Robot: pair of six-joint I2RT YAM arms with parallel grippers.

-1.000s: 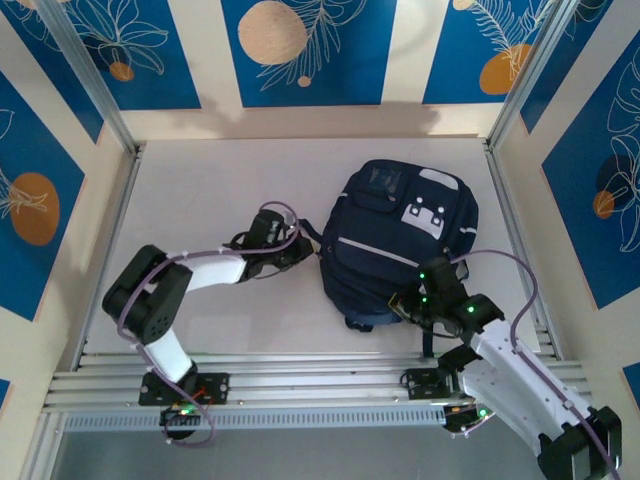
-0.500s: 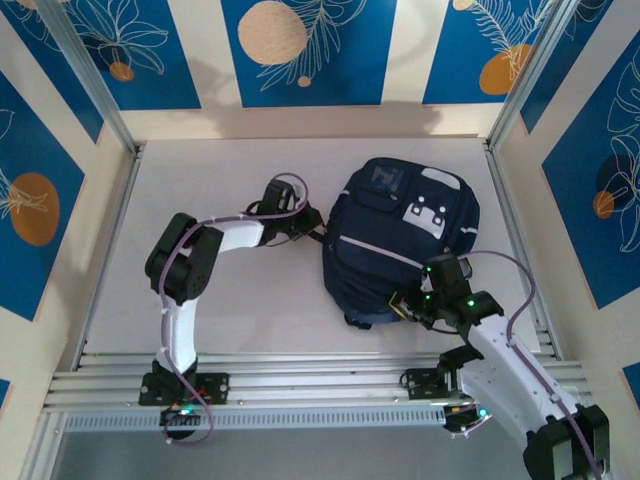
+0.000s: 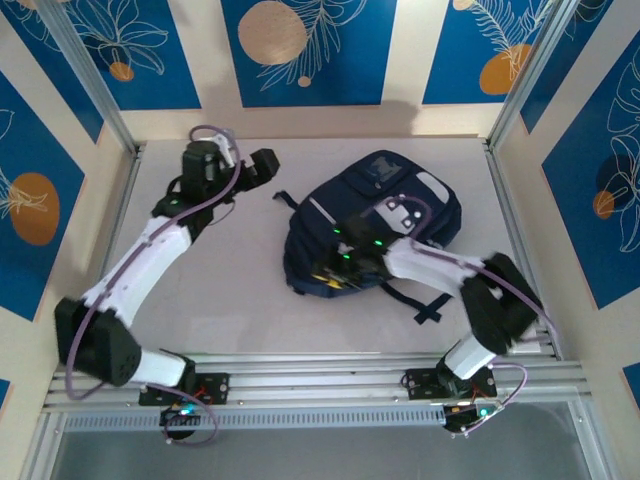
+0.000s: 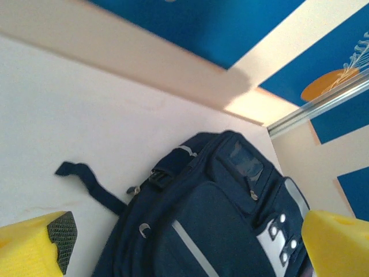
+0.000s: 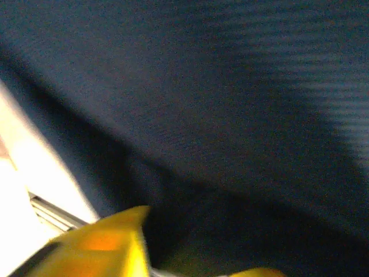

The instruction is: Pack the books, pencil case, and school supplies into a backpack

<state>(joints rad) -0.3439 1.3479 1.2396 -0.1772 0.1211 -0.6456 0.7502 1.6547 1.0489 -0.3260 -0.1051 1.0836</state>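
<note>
The navy backpack [image 3: 365, 205] lies flat in the middle of the table, with its pale stripe and grey buckle patches facing up. My left gripper [image 3: 268, 165] hovers at the back left, away from the bag and open. In the left wrist view its yellow fingers [image 4: 34, 245] stand wide apart around nothing, and the backpack [image 4: 219, 219] lies beyond them. My right gripper [image 3: 325, 270] presses against the bag's near left edge. In the blurred right wrist view its fingers [image 5: 98, 248] are apart against dark backpack fabric [image 5: 219, 104]. The books, pencil case and school supplies are out of sight.
A loose dark strap [image 3: 283, 198] trails from the bag's left side toward my left gripper, and more straps [image 3: 420, 300] lie at its near right. Aluminium rails [image 3: 300, 375] run along the near edge. Blue-and-cream walls and metal posts [image 3: 90, 80] enclose the white table [image 3: 220, 290].
My left arm let go at the bag's left side, swung to the back left and opened wide. The backpack slid left and turned. My right arm reached left along its near edge and parted its jaws.
</note>
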